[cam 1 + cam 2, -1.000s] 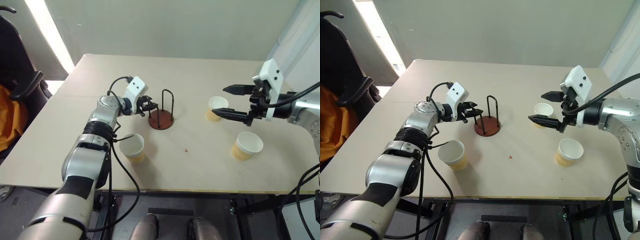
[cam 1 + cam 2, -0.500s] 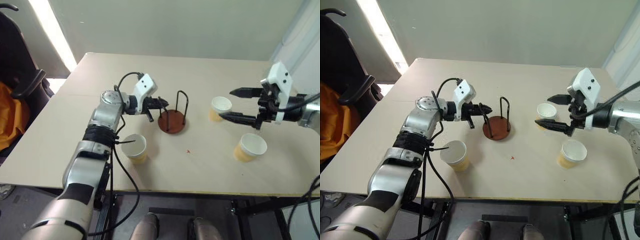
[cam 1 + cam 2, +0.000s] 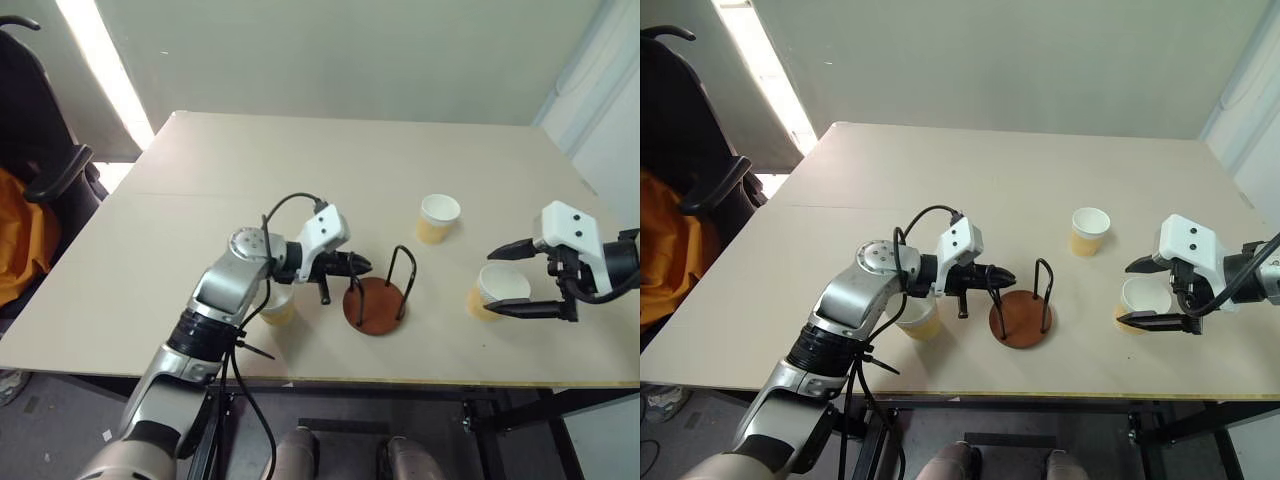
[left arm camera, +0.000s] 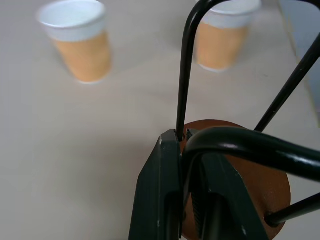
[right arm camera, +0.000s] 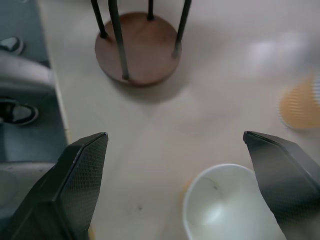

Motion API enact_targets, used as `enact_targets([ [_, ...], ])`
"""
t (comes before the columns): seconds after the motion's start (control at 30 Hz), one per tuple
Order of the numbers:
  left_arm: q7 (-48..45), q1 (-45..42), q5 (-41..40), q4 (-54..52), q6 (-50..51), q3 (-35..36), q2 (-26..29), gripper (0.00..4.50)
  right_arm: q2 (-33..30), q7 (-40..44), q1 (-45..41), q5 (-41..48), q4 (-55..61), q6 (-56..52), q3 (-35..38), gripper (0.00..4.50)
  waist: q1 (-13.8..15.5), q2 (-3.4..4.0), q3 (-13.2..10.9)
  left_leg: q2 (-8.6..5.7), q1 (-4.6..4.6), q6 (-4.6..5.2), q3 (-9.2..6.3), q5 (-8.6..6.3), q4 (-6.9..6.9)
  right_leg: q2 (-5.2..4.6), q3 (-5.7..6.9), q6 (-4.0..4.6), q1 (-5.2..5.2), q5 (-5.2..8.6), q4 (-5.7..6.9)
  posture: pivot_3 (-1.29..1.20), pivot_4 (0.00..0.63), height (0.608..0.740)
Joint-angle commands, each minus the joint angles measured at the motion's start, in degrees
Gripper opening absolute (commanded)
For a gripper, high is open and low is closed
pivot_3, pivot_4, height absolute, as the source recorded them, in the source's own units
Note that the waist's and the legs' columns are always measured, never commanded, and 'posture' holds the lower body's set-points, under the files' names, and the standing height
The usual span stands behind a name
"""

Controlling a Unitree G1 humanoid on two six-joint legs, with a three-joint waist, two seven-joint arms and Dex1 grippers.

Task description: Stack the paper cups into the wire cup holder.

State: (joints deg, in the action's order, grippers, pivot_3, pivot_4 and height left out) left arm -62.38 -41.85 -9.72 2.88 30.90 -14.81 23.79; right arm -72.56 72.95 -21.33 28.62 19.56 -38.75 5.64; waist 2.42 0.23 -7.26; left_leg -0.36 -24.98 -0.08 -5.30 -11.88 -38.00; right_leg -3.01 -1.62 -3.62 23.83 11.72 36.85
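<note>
My left gripper [image 3: 362, 264] is clamped shut on one thin dark wire loop of the wire cup holder [image 3: 378, 300], a small stand with a round reddish-brown disc base and two upright black wire arches. In my left wrist view the two black fingers [image 4: 160, 195] pinch the near loop where it bends over the disc, and the second loop rises just past it. The holder stands upright on the pale beige wooden table [image 3: 200, 190], near the front edge and roughly midway between my two arms.

Tucked just behind my left forearm sits one small tapered paper cup [image 3: 917, 318], kraft-tan outside with a white inside, upright and partly hidden by the wrist.

My right gripper [image 3: 527, 280] hangs with its two black fingers spread wide apart, holding nothing. Between and just beneath them stands a second tan paper cup [image 3: 497, 290], mouth up; the upper finger reaches over its rim and the lower one lies along its near side, though I cannot tell whether either touches it. In my right wrist view that cup's white interior [image 5: 227, 205] sits between the fingertips, with the holder's brown disc [image 5: 137, 47] farther off.

The third paper cup [image 3: 438, 217] stands upright farther back on the table, well apart from both grippers and from the holder.
</note>
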Motion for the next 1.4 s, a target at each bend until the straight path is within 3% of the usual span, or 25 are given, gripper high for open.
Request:
enact_targets([
  [0.03, 1.28, -1.06, 0.16, 0.07, -2.70, -0.11, -0.86, 0.05, 0.60, 0.07, -0.78, 1.25, 1.80, 0.39, 1.10, 4.50, 0.00, 0.00, 0.00, 0.00, 0.01, 0.01, 0.00, 0.01, -0.02, 0.00, -0.01, 0.13, -0.02, 0.05, -0.01, 0.00, 0.150, 0.740],
  [0.27, -0.17, -1.67, 1.07, 3.47, -6.02, -3.02, -1.72, 0.05, 1.63, -0.03, -1.35, 4.86, 4.47, -1.32, 2.45, 4.50, 0.01, 0.00, 0.00, -0.02, 0.00, 0.00, 0.02, 0.00, -0.01, 0.00, -0.05, -0.04, -0.04, 0.05, -0.02, 0.00, 0.150, 0.740],
  [0.47, 0.89, -3.61, 2.07, 7.35, -6.55, -3.46, -2.97, 1.95, 1.42, -0.78, -0.95, 4.55, 4.74, -1.49, 2.18, 4.50, 0.03, 0.00, 0.00, -0.03, -0.03, -0.23, 0.06, -0.04, -0.03, -0.03, -0.05, -0.17, -0.04, 0.00, -0.05, 0.00, 0.150, 0.740],
  [0.67, -1.81, -3.92, 2.70, 5.42, -8.31, -3.15, 0.51, 4.13, 0.73, -0.77, -0.66, 2.65, 3.36, -0.55, 2.02, 4.50, 0.03, 0.00, 0.00, -0.02, -0.02, -0.32, 0.08, -0.10, -0.03, -0.03, -0.05, -0.25, -0.04, 0.13, -0.04, 0.00, 0.150, 0.740],
  [1.07, -12.46, -6.35, -2.01, -3.55, -8.79, 1.86, 14.44, 4.13, -2.82, 0.39, -0.44, -7.57, -5.05, 5.39, -3.00, 4.50, -0.01, 0.02, -0.01, -0.02, -0.06, 0.03, 0.05, -0.39, -0.02, -0.06, -0.05, -0.21, 0.01, 0.22, -0.05, 0.00, 0.150, 0.740],
  [1.13, -15.26, -6.93, -5.19, -5.67, -6.60, 4.17, 17.57, 4.13, -3.05, 0.31, -0.19, -9.34, -5.60, 6.01, -4.38, 4.50, -0.13, 0.01, -0.01, -0.01, -0.05, 0.14, 0.06, -0.49, 0.00, -0.05, -0.05, -0.18, 0.05, 0.23, -0.01, 0.00, 0.150, 0.740],
  [1.27, -21.83, -8.11, -19.66, -12.72, 4.29, 14.58, 26.41, 4.13, -2.99, -0.20, 0.88, -11.73, -5.81, 6.61, -5.46, 4.50, -0.54, 0.01, -0.02, 0.05, -0.13, 0.09, 0.05, -0.54, 0.06, -0.02, 0.00, -0.14, 0.16, 0.25, -0.02, 0.00, 0.150, 0.740],
  [1.4, -18.11, -8.18, -24.90, -17.23, 8.89, 17.59, 27.24, 4.13, -1.97, -0.26, 1.65, -11.84, -5.03, 5.69, -5.80, 4.50, -0.58, 0.10, 0.03, 0.04, -0.08, 0.06, 0.06, -0.61, 0.05, -0.07, -0.01, -0.06, 0.10, 0.32, -0.06, 0.00, 0.150, 0.740],
])
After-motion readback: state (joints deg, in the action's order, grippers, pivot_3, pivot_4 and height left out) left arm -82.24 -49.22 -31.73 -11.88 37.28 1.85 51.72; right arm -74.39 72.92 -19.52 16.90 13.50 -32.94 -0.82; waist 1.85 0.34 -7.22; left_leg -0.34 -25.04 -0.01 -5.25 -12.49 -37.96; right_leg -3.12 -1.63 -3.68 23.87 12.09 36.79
